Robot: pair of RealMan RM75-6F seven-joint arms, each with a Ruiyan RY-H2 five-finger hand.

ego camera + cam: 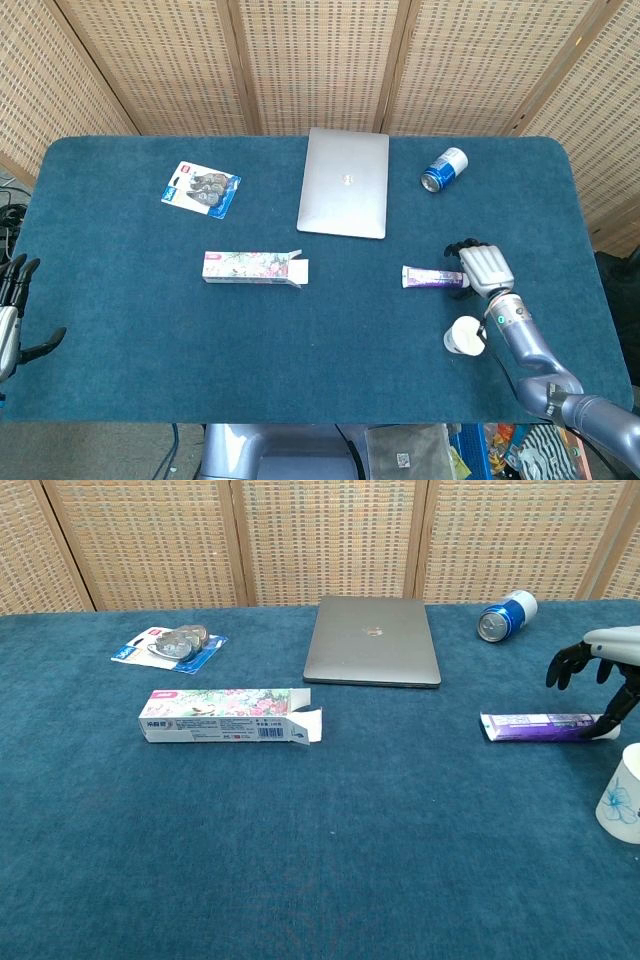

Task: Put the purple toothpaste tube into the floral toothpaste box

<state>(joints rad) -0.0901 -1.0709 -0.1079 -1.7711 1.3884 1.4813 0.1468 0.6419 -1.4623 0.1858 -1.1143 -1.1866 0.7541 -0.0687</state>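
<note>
Taking the closed laptop (344, 182) as landmark: nearest the robot, far to its front-left off the table edge, the left hand (14, 322) hangs released, fingers apart, holding nothing. A white cup (466, 336) stands front-right of the laptop. Just beyond it, the right hand (482, 266) rests over the cap end of the purple toothpaste tube (538, 726), a fingertip touching it; a full grasp cannot be told. The floral toothpaste box (228, 716) lies front-left, flap open. A blue can (444, 168) lies right of the laptop, a blister pack (201, 189) left.

Purple-and-white toothpaste tube (432, 277); pink-floral white box (254, 267); teal table cloth (150, 330); silver laptop (344, 182); blue-white can (444, 168); white cup (621, 796), possibly blue-flowered.
</note>
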